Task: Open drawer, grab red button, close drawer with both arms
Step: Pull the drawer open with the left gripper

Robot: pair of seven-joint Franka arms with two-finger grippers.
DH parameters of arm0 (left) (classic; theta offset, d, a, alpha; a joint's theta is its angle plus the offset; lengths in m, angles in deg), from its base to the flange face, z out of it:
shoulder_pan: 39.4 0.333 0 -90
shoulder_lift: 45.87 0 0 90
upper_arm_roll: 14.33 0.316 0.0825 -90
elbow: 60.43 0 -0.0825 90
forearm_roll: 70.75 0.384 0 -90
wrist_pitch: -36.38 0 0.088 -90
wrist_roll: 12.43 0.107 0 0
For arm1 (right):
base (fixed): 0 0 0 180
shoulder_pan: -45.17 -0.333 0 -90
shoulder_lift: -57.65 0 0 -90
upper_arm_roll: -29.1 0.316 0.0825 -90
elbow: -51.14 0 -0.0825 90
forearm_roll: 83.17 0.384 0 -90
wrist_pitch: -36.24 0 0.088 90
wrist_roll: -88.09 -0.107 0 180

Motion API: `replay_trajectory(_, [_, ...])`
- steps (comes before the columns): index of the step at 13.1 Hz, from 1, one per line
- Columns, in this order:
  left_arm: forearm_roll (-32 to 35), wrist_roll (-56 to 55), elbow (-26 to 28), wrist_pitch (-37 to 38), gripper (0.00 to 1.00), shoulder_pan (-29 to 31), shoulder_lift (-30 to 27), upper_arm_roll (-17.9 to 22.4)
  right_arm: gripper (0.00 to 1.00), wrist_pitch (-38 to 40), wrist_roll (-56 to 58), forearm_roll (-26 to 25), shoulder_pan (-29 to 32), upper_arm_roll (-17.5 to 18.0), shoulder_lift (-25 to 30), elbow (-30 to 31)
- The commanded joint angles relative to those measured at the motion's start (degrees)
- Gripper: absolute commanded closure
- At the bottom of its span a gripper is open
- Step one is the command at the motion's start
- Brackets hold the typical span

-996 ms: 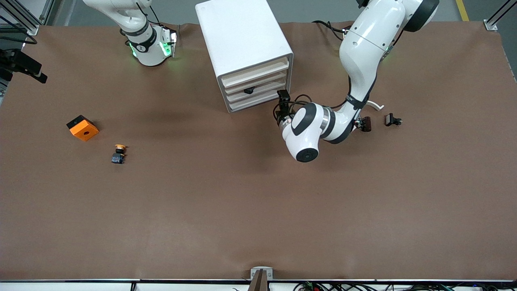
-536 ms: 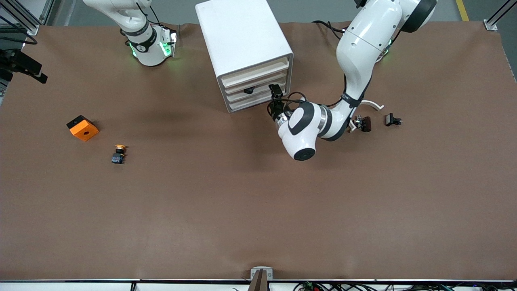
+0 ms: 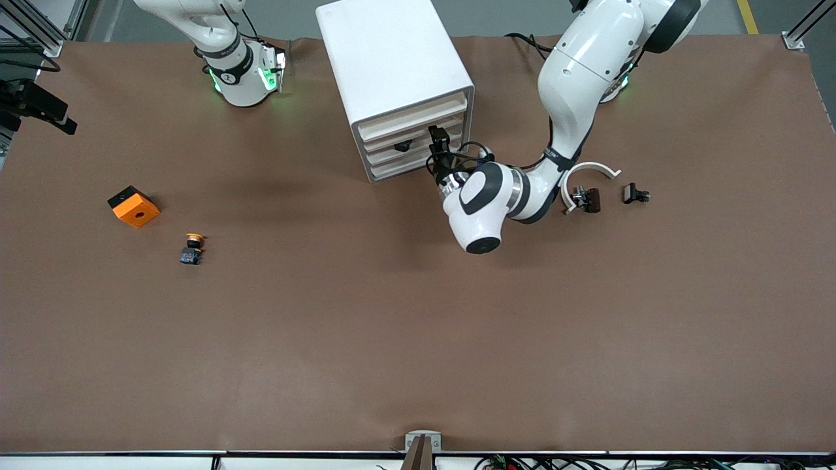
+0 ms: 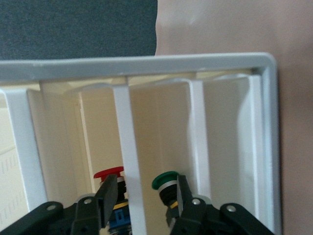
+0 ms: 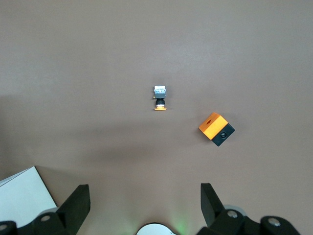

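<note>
The white cabinet (image 3: 392, 65) stands near the arms' bases, and the drawer (image 3: 418, 140) with its black knob (image 3: 403, 145) faces the front camera. My left gripper (image 3: 436, 137) is at the cabinet's face, beside the knob toward the left arm's end. In the left wrist view the left gripper (image 4: 145, 183) is open, one finger on each side of a white slat (image 4: 128, 161), touching nothing. The red-capped button (image 4: 108, 173) sits inside the cabinet, just past one finger. My right gripper (image 5: 144, 198) hangs open and empty over the table by the right arm's base, where that arm waits.
A green-capped button (image 4: 165, 179) sits beside the red one inside the cabinet. A yellow-capped button (image 3: 191, 248) and an orange cube (image 3: 133, 206) lie toward the right arm's end. A white curved piece (image 3: 588, 171) and two small dark parts (image 3: 586, 199) (image 3: 635, 194) lie by the left arm.
The left gripper has slid along the cabinet's face toward the black knob. The arm's move has uncovered the white curved piece. The right arm has not moved.
</note>
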Motion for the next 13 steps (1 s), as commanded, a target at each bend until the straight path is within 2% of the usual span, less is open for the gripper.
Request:
replay_trajectory(1, [-2.0, -1.0, -0.6, 2.0, 0.73, -1.0, 0.6, 0.1, 0.00, 0.4, -0.6, 0.5, 0.5, 0.0, -1.1, -1.4])
replay_trajectory(2, [-2.0, -1.0, -0.6, 2.3, 0.80, -1.0, 0.7, 0.2, 0.00, 0.3, -0.6, 0.5, 0.7, 0.0, -1.2, -1.4])
replay_trajectory(3, [-2.0, -1.0, -0.5, 2.3, 0.98, -1.0, 1.1, 0.2, 0.00, 0.3, -0.5, 0.5, 0.7, 0.0, -1.2, -1.5])
replay_trajectory(7, [-1.6, -1.0, -0.8, 2.3, 1.00, 0.5, 1.5, 0.8, 0.00, 0.3, -0.4, 0.0, 0.6, 0.0, -1.8, -1.5])
replay_trajectory(10, [-1.3, -0.7, -4.3, 2.2, 1.00, 3.6, 3.4, 0.9, 0.00, 0.7, -0.8, -0.2, 0.4, 0.0, -1.9, -1.7])
replay_trajectory(13, [-1.2, -0.6, -6.8, 2.2, 1.00, 6.3, 4.4, 0.9, 0.00, 0.6, -1.0, 0.2, 0.6, 0.0, -6.1, -1.7])
